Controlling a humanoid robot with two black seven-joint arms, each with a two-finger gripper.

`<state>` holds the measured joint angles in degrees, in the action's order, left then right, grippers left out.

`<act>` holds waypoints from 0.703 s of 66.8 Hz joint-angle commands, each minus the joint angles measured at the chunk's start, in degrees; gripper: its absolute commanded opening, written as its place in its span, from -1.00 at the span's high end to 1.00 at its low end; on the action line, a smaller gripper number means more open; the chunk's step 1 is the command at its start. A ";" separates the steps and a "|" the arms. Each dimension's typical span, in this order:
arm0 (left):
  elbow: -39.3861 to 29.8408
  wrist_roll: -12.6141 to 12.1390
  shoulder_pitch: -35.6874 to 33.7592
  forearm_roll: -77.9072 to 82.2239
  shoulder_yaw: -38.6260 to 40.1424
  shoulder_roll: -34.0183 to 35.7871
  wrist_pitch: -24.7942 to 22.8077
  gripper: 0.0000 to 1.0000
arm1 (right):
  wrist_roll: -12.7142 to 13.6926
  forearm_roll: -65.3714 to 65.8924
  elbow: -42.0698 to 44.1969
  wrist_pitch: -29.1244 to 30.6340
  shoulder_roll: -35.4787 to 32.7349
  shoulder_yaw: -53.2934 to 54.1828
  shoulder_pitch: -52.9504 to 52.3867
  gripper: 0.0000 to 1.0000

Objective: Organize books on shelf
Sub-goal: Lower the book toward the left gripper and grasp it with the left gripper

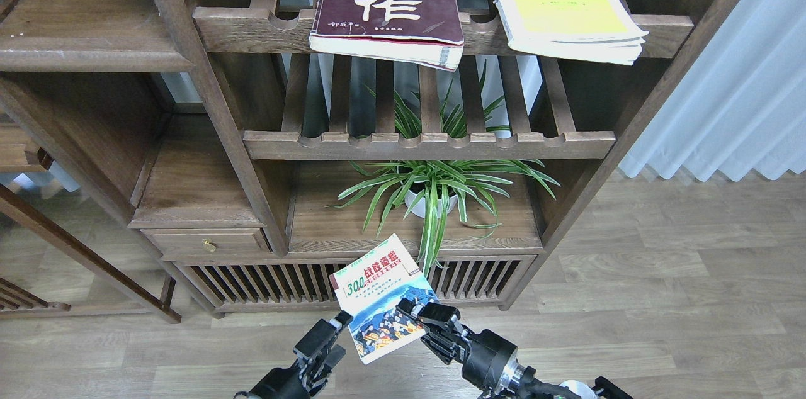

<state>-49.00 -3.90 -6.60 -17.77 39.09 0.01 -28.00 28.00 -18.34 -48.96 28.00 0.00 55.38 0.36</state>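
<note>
Three paperbacks concern you: the thick maroon book (387, 5) and yellow-green book (560, 5) overhang the top slatted rack, and your right gripper (412, 313) jaws pinch the small white-and-blue "300" book (383, 298) by one corner. It could pivot or slip. Left gripper (327, 339) touches its edge; its jaws are spread.
</note>
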 commanded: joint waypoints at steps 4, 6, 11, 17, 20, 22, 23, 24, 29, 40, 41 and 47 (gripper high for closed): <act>-0.21 0.03 -1.84 -0.07 -0.60 -0.01 0.00 -0.98 | 0.00 -0.02 -0.44 0.00 0.00 -0.01 -0.53 0.93; -0.39 -0.06 -2.80 -0.07 -0.60 -0.01 0.00 -0.96 | 0.00 0.06 -0.87 0.00 0.00 -0.01 -0.53 0.93; -0.39 -0.06 -3.77 0.01 -0.60 -0.01 0.00 -0.93 | 0.00 0.15 -1.40 0.00 0.00 -0.01 -0.53 0.93; -0.39 -0.06 -5.27 0.01 -0.95 -0.01 0.00 -0.89 | 0.00 0.24 -1.76 0.00 0.00 -0.01 -0.53 0.93; -0.39 -0.06 -5.88 0.01 -1.38 -0.01 0.00 -0.89 | 0.00 0.24 -1.76 0.00 0.00 -0.09 -0.53 0.93; -0.39 0.03 -6.32 0.01 -1.82 -0.01 0.00 -0.87 | 0.00 0.24 -1.76 0.00 0.00 -0.44 -0.53 0.93; -0.39 0.03 -6.41 -0.07 -1.91 -0.01 0.00 -0.87 | 0.00 0.24 -1.76 0.00 0.00 -0.53 -0.53 0.93; -0.39 0.03 -6.50 0.01 -2.17 -0.01 0.00 -0.87 | 0.00 0.24 -1.76 0.00 0.00 -0.62 -0.53 0.93; -0.39 0.03 -6.67 -0.07 -3.14 -0.01 0.00 -0.85 | 0.00 0.15 -1.93 0.00 0.00 -0.97 -0.53 0.93; -0.65 0.38 -6.67 -0.42 -4.20 -0.01 0.00 -0.63 | 0.00 0.15 -2.99 0.00 0.00 -1.06 -0.62 0.93; -0.65 0.47 -6.67 -0.51 -4.20 -0.01 0.00 -0.60 | 0.00 0.15 -2.99 0.00 0.00 -1.06 -0.62 0.93; -0.92 1.44 -6.76 -3.05 -4.20 -0.01 0.00 -0.26 | 0.00 0.06 -3.07 0.00 0.00 -1.06 -0.62 0.93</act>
<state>-49.60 -3.46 -13.25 -18.31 35.00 0.01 -28.00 27.99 -18.21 -51.80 28.00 -0.01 54.35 -0.23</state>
